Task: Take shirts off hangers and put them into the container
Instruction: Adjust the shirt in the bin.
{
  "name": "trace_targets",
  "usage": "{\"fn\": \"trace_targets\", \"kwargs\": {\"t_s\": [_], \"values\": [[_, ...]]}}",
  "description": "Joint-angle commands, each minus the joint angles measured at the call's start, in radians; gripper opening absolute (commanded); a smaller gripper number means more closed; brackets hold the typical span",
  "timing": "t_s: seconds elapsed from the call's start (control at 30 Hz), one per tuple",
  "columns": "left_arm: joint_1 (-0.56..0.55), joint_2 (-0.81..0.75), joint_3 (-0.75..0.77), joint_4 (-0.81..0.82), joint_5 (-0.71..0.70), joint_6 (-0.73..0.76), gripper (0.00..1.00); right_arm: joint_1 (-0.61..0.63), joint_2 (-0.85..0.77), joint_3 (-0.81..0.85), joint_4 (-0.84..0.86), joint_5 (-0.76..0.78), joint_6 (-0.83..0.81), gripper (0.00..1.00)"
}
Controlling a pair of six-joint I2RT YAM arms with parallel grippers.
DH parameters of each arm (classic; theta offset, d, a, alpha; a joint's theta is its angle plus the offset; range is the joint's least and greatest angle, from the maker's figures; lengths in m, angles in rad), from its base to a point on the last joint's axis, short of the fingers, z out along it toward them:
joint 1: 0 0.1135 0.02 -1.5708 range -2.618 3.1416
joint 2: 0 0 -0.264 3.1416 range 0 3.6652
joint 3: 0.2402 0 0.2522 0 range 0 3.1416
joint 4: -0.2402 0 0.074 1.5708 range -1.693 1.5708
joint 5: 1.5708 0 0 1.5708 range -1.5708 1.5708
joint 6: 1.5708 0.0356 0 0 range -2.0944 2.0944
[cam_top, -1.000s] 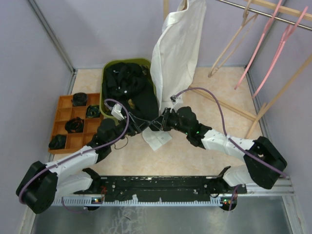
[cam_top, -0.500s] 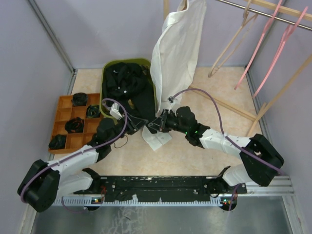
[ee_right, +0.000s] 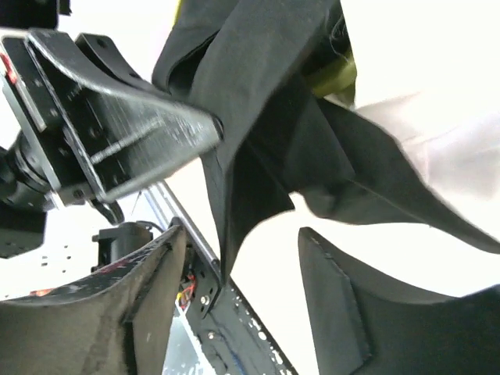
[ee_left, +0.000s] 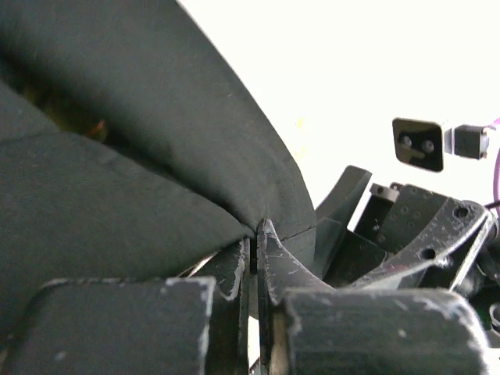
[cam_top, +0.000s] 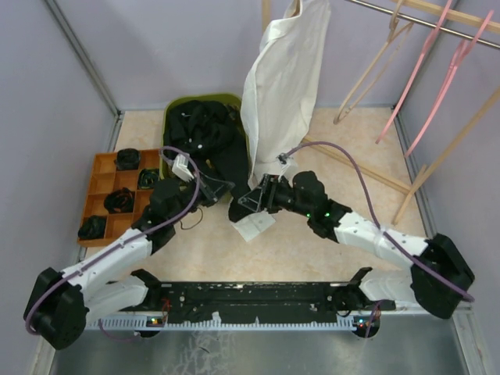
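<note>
From above, the beige table (cam_top: 312, 250) sits between pale purple walls, with a metal rail and wooden poles crossing the upper right corner. The green tub (cam_top: 201, 97) stands at the back left. The black shirt (cam_top: 205, 141) is heaped in it and spills over its near right corner. Just to the right hangs the white shirt (cam_top: 285, 86), its lower end lying on the table. Bare pink hangers (cam_top: 426, 70) and a beige hanger (cam_top: 367, 78) hang at the right. An orange tray (cam_top: 100, 166) lies left of the tub.

In the left wrist view, the left gripper (cam_top: 219, 189) has its fingers pressed together on a fold of the black shirt.

In the right wrist view, the right gripper (cam_top: 248, 205) has its fingers spread, and a tip of the black shirt hangs in the gap.

A second ago the left fingers were spread and the right ones were closed on the cloth. The grip has passed to the left gripper, and both arms have drawn slightly apart.
</note>
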Motion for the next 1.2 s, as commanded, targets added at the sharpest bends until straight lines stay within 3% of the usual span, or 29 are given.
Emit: {"fn": "trace_targets", "kwargs": {"t_s": [0.0,0.37,0.57,0.67,0.77,0.87,1.03,1.07,1.17], "values": [[0.013,-0.055,0.158,-0.185,-0.061,0.139,0.00,0.000,-0.178,0.001,-0.104,0.116,-0.082,0.63],[0.139,0.053,0.563,-0.486,-0.130,0.458,0.00,-0.001,-0.538,-0.105,-0.298,0.337,-0.118,0.70],[0.189,0.255,0.757,-0.528,-0.142,0.625,0.00,-0.001,-0.624,-0.131,-0.353,0.408,-0.108,0.70],[0.190,0.349,0.750,-0.501,-0.145,0.649,0.00,-0.001,-0.632,-0.141,-0.368,0.407,-0.094,0.71],[0.190,0.458,0.748,-0.573,-0.064,0.635,0.00,-0.001,-0.630,-0.156,-0.368,0.393,-0.076,0.71],[0.188,0.550,0.666,-0.606,0.054,0.570,0.00,-0.002,-0.628,-0.166,-0.382,0.386,-0.062,0.71],[0.186,0.632,0.524,-0.625,0.114,0.503,0.00,-0.001,-0.633,-0.173,-0.403,0.388,-0.054,0.71],[0.185,0.633,0.509,-0.634,0.116,0.493,0.02,-0.001,-0.634,-0.172,-0.405,0.387,-0.055,0.71],[0.186,0.589,0.481,-0.643,0.129,0.488,0.20,-0.001,-0.634,-0.165,-0.414,0.394,-0.064,0.71]]}}
